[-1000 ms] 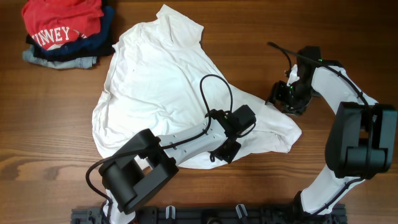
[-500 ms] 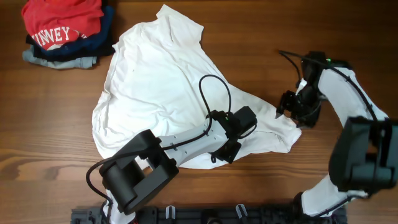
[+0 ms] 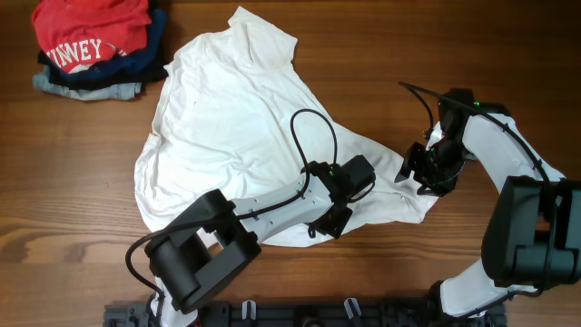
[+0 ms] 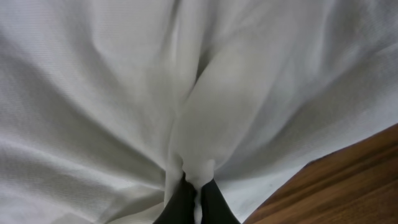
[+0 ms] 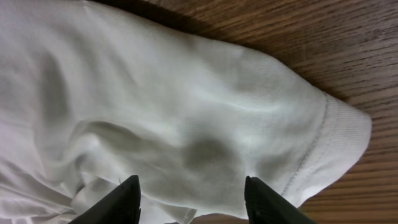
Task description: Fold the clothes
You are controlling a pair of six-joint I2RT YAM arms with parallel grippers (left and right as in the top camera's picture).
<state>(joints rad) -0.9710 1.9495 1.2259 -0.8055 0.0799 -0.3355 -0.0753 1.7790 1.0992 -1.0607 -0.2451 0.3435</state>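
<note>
Underneath, the T-shirt (image 5: 186, 106) spreads between parted jaws of the right gripper (image 5: 193, 190).

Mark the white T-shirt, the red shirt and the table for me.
white T-shirt (image 3: 227, 118): overhead view, flat middle of the cloth.
red shirt (image 3: 91, 25): overhead view, top of the folded pile.
table (image 3: 526, 36): overhead view, bare wood, upper right.

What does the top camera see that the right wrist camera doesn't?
Only the overhead view shows the whole shirt, the left gripper on it, and the clothes pile. Only the right wrist view shows the hem stitching up close. Both show the right gripper standing open over the cloth and the shirt lying on the wooden table.
</note>
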